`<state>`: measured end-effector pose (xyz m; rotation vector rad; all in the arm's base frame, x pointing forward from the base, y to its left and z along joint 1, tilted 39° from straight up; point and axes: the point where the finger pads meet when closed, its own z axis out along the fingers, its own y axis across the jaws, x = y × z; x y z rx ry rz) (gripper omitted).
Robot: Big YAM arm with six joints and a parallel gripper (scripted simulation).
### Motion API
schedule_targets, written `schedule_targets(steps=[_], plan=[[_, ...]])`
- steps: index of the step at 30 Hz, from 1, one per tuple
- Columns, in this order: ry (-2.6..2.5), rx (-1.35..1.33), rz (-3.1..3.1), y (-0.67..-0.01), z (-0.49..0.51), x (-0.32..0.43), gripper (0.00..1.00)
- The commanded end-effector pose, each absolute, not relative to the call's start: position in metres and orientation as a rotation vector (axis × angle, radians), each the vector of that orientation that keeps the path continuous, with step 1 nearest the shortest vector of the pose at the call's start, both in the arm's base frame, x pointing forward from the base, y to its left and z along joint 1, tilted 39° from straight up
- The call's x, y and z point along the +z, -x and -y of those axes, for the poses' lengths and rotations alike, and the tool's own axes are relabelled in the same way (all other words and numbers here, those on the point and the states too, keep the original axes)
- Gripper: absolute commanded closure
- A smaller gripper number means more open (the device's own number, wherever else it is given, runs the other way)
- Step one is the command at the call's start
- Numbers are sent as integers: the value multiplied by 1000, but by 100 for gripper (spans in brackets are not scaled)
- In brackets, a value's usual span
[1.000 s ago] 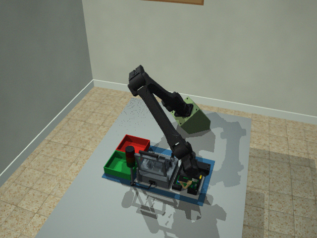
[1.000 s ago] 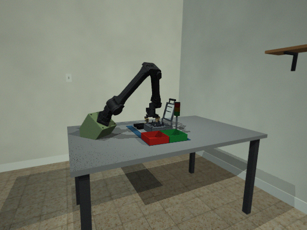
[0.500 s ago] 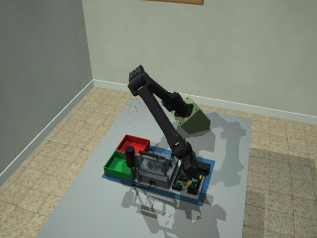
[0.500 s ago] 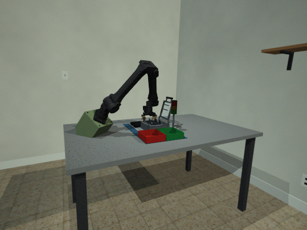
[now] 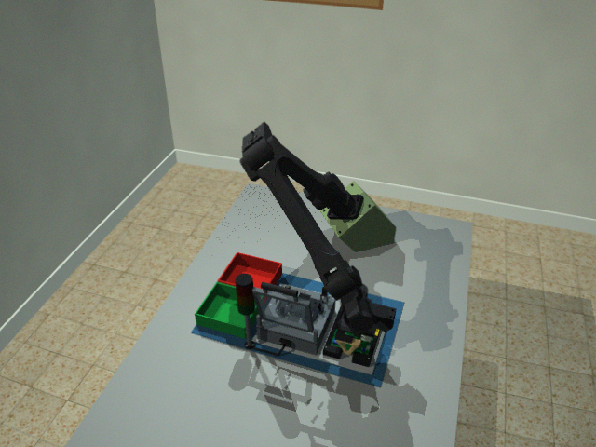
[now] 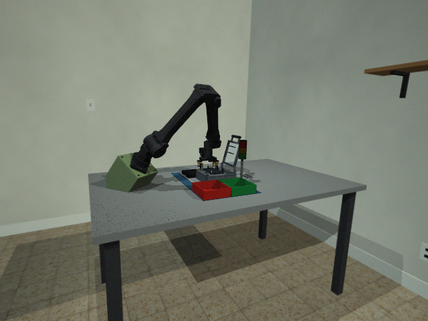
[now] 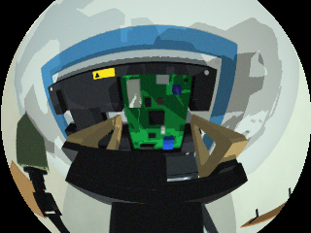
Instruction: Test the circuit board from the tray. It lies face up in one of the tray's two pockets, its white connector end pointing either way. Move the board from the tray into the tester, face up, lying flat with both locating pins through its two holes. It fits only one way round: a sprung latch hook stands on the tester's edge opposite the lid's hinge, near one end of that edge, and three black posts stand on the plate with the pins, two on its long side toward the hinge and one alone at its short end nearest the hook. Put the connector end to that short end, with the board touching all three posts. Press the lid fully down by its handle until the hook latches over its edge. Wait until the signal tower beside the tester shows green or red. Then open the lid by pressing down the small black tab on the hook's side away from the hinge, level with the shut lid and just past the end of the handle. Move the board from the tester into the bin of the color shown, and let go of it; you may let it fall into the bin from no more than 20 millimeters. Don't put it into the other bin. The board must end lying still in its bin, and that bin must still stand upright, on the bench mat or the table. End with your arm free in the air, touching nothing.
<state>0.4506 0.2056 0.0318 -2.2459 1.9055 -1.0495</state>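
The green circuit board (image 7: 157, 112) lies face up in a pocket of the black tray (image 5: 355, 344). Its pale connector end (image 7: 134, 85) points away from the wrist camera. My gripper (image 7: 156, 118) is open and hangs straight over the board, one tan finger on each long side of it, with nothing between the fingers. In the top view the gripper (image 5: 349, 343) is low over the tray. The grey tester (image 5: 290, 322) stands left of the tray with its lid (image 6: 230, 150) raised. The signal tower (image 5: 244, 290) beside it looks unlit.
The red bin (image 5: 250, 270) and the green bin (image 5: 222, 310) stand side by side on the blue mat (image 5: 385, 331), left of the tester. The arm's green base block (image 5: 361, 219) sits at the back of the table.
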Motion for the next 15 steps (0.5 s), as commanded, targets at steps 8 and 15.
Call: schedule_targets(steps=[8,15], plan=[[2255,-1046,-1917,-454,-200,22,15],[2255,-1046,-1917,-454,-200,22,15]])
